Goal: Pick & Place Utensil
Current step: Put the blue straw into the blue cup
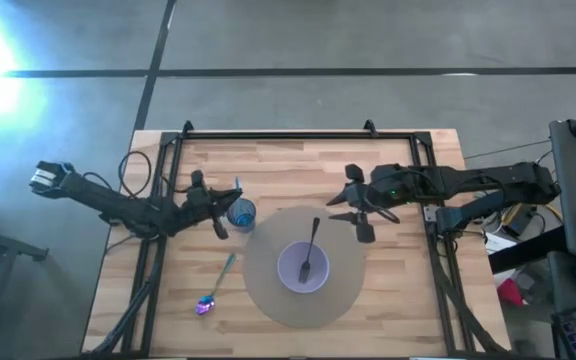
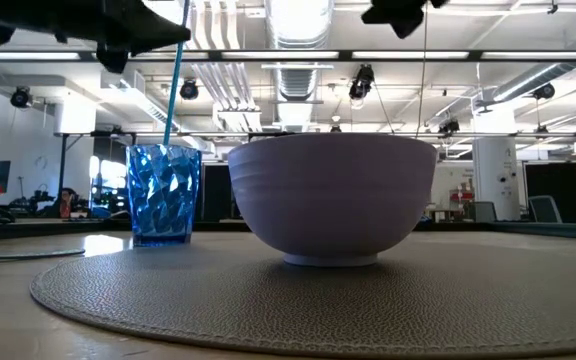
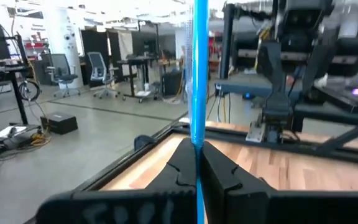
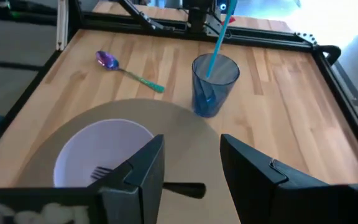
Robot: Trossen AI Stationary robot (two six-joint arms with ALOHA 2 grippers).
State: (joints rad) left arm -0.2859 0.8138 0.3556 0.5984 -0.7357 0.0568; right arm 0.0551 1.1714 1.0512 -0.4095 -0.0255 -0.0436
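In the high view, the open, empty right end effector hovers just right of the black fork, whose long axis runs up-frame from the bowl.

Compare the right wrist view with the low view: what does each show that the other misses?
Only the right wrist view shows the whole spoon lying on the table and the fork in the bowl. Only the low view shows the room behind. Both show the bowl, blue cup, blue straw and round mat.
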